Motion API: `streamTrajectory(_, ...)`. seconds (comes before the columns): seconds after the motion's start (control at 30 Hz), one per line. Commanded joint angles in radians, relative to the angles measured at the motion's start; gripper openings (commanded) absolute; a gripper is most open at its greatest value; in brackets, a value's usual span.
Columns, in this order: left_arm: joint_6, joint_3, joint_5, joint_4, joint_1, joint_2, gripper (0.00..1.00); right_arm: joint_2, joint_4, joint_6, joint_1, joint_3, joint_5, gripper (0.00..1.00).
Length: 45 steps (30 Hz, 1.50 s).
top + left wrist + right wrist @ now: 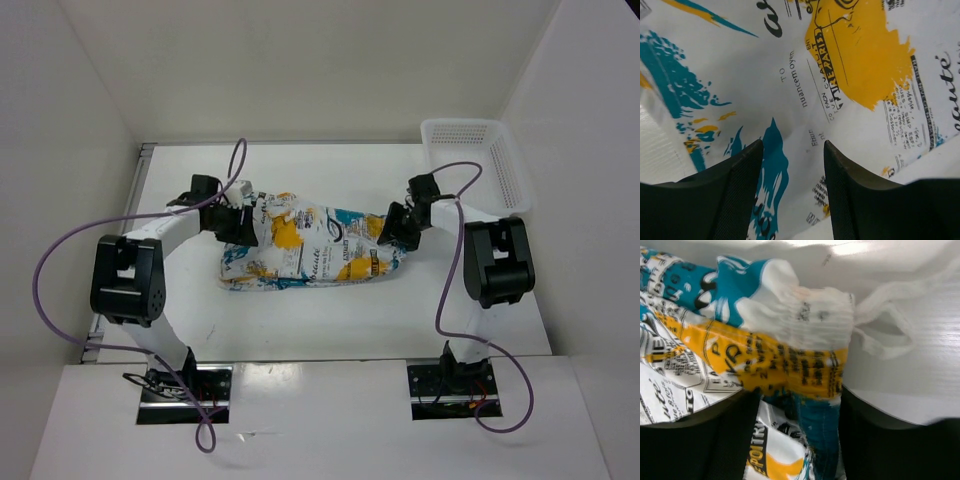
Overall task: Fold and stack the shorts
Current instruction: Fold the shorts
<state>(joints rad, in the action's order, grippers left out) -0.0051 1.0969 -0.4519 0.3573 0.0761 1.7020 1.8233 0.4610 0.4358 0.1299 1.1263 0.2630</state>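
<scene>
- The shorts [310, 252] lie folded in the middle of the table [300, 325].
- Left claw [240, 216] at their 9 o'clock, right claw [390, 232] at 3: both open, holding nothing.
- Pinch both ends evenly.

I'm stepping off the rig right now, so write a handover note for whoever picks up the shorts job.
Left gripper: open, over the left end of the white fabric shorts with teal and yellow-orange blotches.
Right gripper: open, astride their gathered waistband end.
Shorts: mid-table, apparently folded once into a lumpy strip, held by neither gripper.
White plastic mesh basket: far right corner.
To do: tidy, fold again, stack.
</scene>
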Motion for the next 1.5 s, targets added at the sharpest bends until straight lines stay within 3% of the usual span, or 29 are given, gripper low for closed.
streamTrajectory(0.0,0.005,-0.011,0.021,-0.077,0.008,0.05,0.59,0.034,-0.067,0.017,0.025,-0.028,-0.007,0.59)
streamTrajectory(0.07,0.005,-0.02,0.03,-0.096,0.008,0.08,0.59,0.053,-0.081,0.046,0.037,-0.037,-0.025,0.5)
streamTrajectory(0.1,0.005,-0.034,0.03,-0.096,0.008,0.081,0.59,0.053,-0.093,0.055,0.037,-0.037,-0.034,0.39)
streamTrajectory(0.2,0.005,-0.049,0.041,-0.119,0.017,0.104,0.59,0.064,-0.093,0.079,0.047,-0.037,-0.047,0.22)
streamTrajectory(0.23,0.005,-0.063,0.041,-0.13,0.017,0.104,0.59,0.064,-0.093,0.095,0.047,-0.028,-0.068,0.08)
streamTrajectory(0.3,0.005,-0.075,0.041,-0.13,0.03,0.116,0.58,0.035,-0.059,0.095,0.047,-0.016,-0.128,0.0)
streamTrajectory(0.47,0.005,-0.123,0.051,-0.139,0.086,0.116,0.57,-0.053,0.063,0.067,0.047,0.033,-0.274,0.0)
streamTrajectory(0.67,0.005,-0.186,0.03,-0.149,0.252,0.067,0.57,-0.208,0.192,0.023,0.027,0.033,-0.415,0.0)
streamTrajectory(0.77,0.005,-0.163,0.021,-0.078,0.315,0.033,0.57,-0.281,0.252,0.003,0.017,0.056,-0.473,0.0)
streamTrajectory(0.9,0.005,-0.046,0.108,0.089,0.3,-0.037,0.61,-0.312,0.346,-0.017,0.017,0.191,-0.507,0.0)
streamTrajectory(1.07,0.005,-0.005,0.124,0.114,0.13,-0.032,0.64,-0.302,0.407,-0.028,0.028,0.335,-0.496,0.0)
streamTrajectory(1.2,0.005,-0.069,0.076,-0.002,0.088,-0.002,0.56,-0.274,0.427,-0.008,0.076,0.397,-0.505,0.0)
streamTrajectory(1.47,0.005,-0.025,0.003,-0.125,0.088,0.104,0.45,-0.188,0.446,0.035,0.186,0.481,-0.516,0.0)
